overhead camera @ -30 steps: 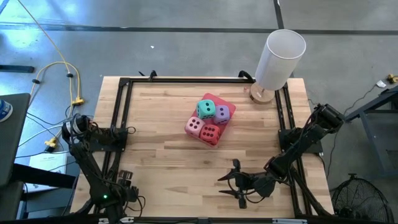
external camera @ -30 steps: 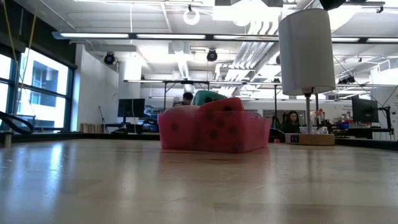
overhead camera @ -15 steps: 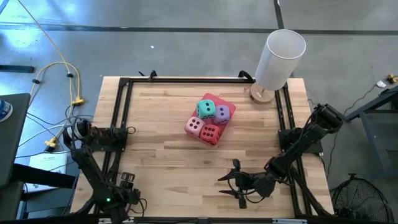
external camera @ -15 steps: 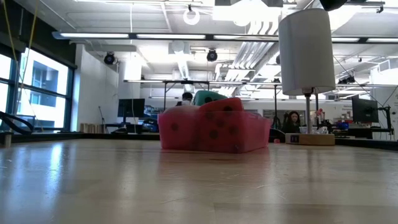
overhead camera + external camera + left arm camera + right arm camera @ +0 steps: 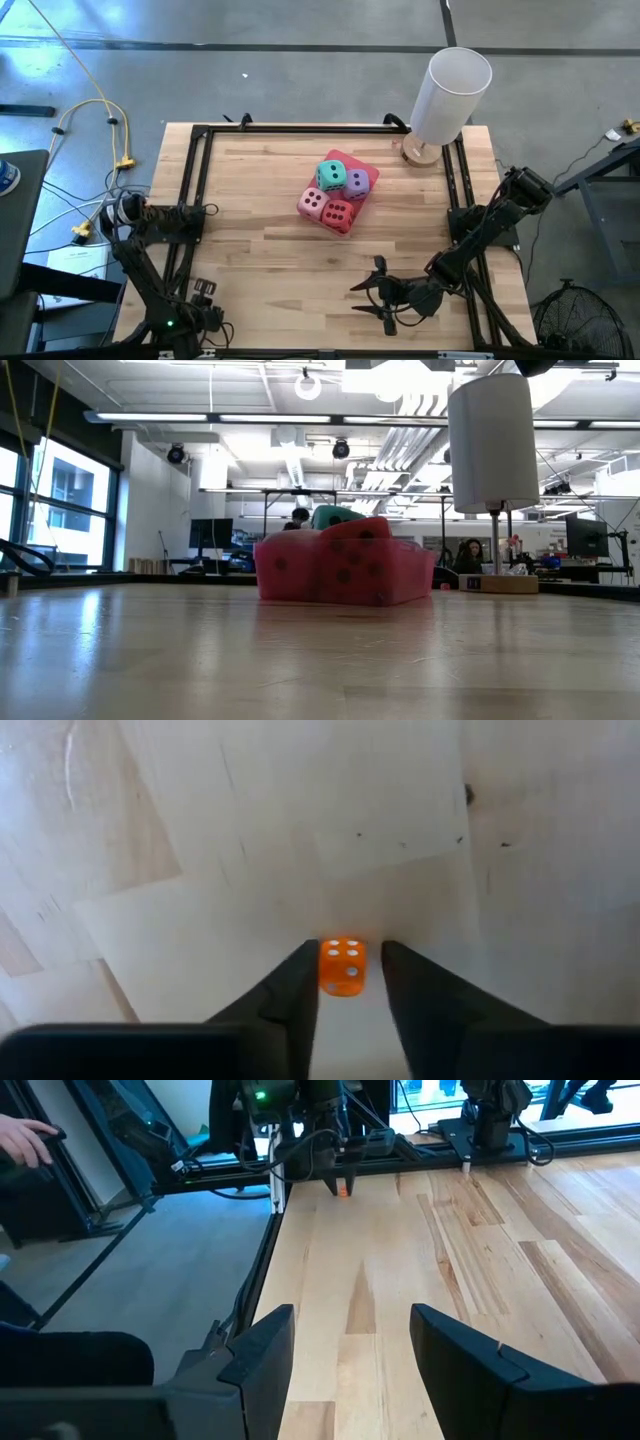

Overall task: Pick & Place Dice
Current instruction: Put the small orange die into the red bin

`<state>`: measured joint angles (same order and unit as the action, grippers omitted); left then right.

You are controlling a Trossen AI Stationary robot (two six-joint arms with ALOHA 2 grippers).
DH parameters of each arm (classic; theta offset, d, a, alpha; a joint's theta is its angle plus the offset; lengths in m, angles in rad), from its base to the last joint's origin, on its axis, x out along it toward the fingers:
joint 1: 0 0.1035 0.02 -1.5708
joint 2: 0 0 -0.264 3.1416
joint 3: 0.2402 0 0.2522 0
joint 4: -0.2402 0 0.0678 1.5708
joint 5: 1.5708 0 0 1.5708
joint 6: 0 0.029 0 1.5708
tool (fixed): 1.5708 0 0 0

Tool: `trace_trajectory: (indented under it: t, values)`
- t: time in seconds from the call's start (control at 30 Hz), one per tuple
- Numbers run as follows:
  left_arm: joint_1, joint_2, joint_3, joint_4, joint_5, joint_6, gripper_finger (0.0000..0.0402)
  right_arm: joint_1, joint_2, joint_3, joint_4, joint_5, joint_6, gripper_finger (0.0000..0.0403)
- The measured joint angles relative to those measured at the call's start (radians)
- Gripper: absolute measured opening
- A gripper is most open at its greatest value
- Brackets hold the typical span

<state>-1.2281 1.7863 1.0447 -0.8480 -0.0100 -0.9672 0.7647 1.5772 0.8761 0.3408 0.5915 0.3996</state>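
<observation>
Four soft dice, teal (image 5: 331, 175), purple (image 5: 357, 183), pale pink (image 5: 313, 203) and red (image 5: 339, 213), sit together in the pink bin (image 5: 368, 172) at the table's middle. A small orange die (image 5: 342, 967) lies on the wood at the near left corner. My left gripper (image 5: 345, 982) points straight down over it, one finger on either side, open. In the right wrist view the orange die (image 5: 343, 1190) shows under the left gripper (image 5: 337, 1178). My right gripper (image 5: 362, 298) waits open near the front edge, holding nothing. My left gripper comes at the small orange die from above, a finger on each of two opposite sides. One finger (image 5: 300, 985) stands right against the die's side (image 5: 324, 970). A narrow gap shows at the other. I cannot tell whether it touches. The die rests on the table.
A tall white cylinder on a round wooden base (image 5: 445, 95) stands at the far right corner. A black metal frame (image 5: 300, 129) runs around the table. A person's hand (image 5: 25, 1135) shows beyond the table's front edge. Bare wood lies between the bin and the front edge.
My left arm has sunk a little toward the table at the near left corner. The dice in the bin and my right arm have kept still.
</observation>
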Motion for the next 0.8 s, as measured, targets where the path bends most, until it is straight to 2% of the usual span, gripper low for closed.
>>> trace_trajectory:
  t: [0.2, 0.3, 0.4, 0.47, 0.57, 0.63, 0.73, 0.8]
  values:
    - [-0.001, 0.002, -0.001, 0.002, -0.011, -0.077, 0.0041, 0.000, 0.000, 0.000, 0.000, 0.000, -0.001, 0.0192]
    - [0.009, 0.000, 0.000, 0.006, -0.079, -0.095, 0.0041, 0.000, 0.000, 0.000, 0.000, 0.000, -0.003, 0.0192]
    - [0.036, -0.023, 0.001, 0.013, -0.135, -0.046, 0.0041, 0.000, 0.000, 0.000, 0.000, 0.000, -0.010, 0.0192]
    - [0.076, -0.044, 0.003, 0.017, -0.239, -0.043, 0.0041, 0.000, 0.000, 0.000, 0.006, 0.004, -0.033, 0.0192]
    - [0.154, -0.102, 0.031, 0.014, -0.372, -0.160, 0.0041, -0.007, 0.000, 0.000, 0.008, 0.014, -0.074, 0.0192]
    - [0.204, -0.153, 0.056, 0.028, -0.394, -0.204, 0.0041, -0.017, 0.000, 0.000, 0.008, 0.013, -0.089, 0.0192]
    - [0.290, -0.212, 0.074, 0.038, -0.402, -0.071, 0.0041, -0.030, 0.000, 0.000, 0.018, 0.009, -0.110, 0.0192]
    - [0.352, -0.253, 0.084, 0.108, -0.466, 0.037, 0.0041, -0.012, 0.001, 0.000, 0.056, -0.021, -0.180, 0.0192]
